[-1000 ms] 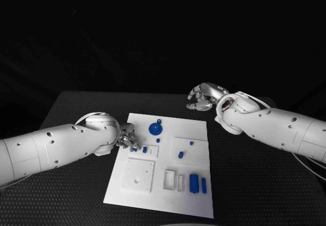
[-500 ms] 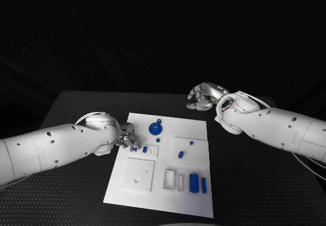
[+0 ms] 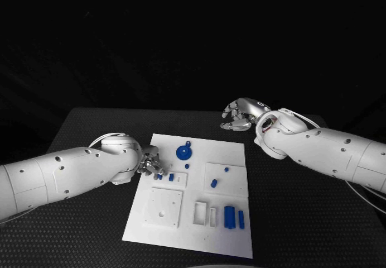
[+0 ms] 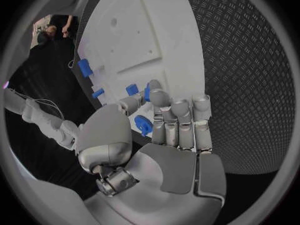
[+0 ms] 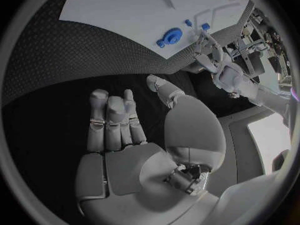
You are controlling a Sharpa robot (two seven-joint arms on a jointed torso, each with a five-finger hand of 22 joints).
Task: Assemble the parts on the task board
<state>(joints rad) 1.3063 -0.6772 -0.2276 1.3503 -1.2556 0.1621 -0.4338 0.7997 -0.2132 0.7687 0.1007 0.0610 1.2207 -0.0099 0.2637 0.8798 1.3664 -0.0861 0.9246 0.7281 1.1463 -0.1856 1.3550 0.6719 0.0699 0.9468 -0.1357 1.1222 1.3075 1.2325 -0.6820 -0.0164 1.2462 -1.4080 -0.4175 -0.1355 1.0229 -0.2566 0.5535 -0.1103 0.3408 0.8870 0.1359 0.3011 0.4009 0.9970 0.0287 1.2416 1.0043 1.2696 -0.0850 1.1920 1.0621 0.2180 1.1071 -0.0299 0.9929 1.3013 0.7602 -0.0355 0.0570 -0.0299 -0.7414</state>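
Fingers (image 4: 181,120) of the left hand (image 3: 149,166) lie side by side, curled over the 9 o'clock edge of the task board (image 3: 161,234), their tips at the two small blue pegs (image 3: 165,177); whether they pinch one or merely touch, I cannot tell. Nearest the robot, at 5 o'clock on the board, two blue bars (image 3: 234,217) lie side by side next to empty white slots (image 3: 204,213), with a white square plate (image 3: 165,207) towards 7 o'clock. Mid-board sit several small blue parts (image 3: 214,183). Farther out, near 12 o'clock, rests the blue round part (image 3: 184,151). Beyond the board's far corner, at about 1 o'clock, the right hand (image 3: 239,115) hovers over the dark surface (image 3: 305,223), fingers loosely apart and holding nothing. Nothing has moved over the last second, so the assembly is likely paused at the pegs.
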